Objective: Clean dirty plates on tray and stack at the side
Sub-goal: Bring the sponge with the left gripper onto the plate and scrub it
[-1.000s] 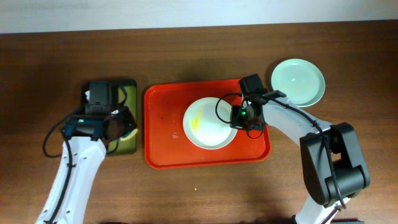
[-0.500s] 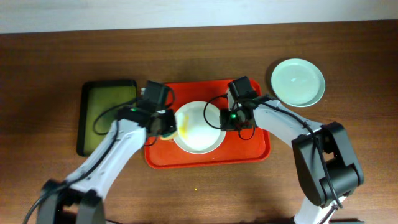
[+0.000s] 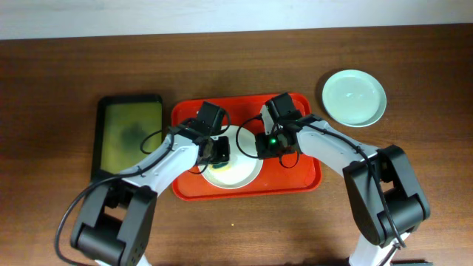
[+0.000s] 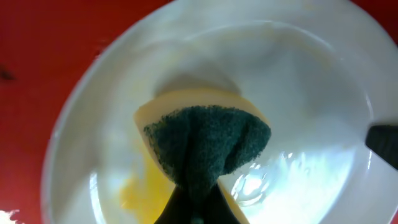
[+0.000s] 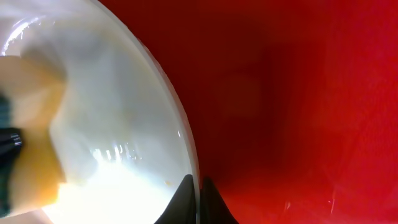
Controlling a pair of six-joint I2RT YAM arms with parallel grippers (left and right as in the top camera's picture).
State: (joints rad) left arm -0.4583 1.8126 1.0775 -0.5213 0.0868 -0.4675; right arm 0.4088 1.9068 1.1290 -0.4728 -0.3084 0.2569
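Observation:
A white plate (image 3: pixel 238 164) with a yellow smear (image 4: pixel 140 190) lies on the red tray (image 3: pixel 303 174). My left gripper (image 3: pixel 219 151) is shut on a yellow sponge with a dark green scouring face (image 4: pixel 208 146), pressed into the plate's left inside. My right gripper (image 3: pixel 264 143) is shut on the plate's right rim (image 5: pixel 194 180), one finger inside and one outside. A pale mint-blue plate (image 3: pixel 354 97) lies on the table at the far right, apart from both grippers. Only two plates are in view.
A dark green-black tray (image 3: pixel 130 133) with a yellowish-green inside lies left of the red tray. The bare red tray floor (image 5: pixel 298 106) shows right of the held plate. The wooden table (image 3: pixel 236 229) surrounds everything.
My left arm came from the dark tray across to the red tray with the sponge and now presses it into the plate. The plate and my right gripper shifted left.

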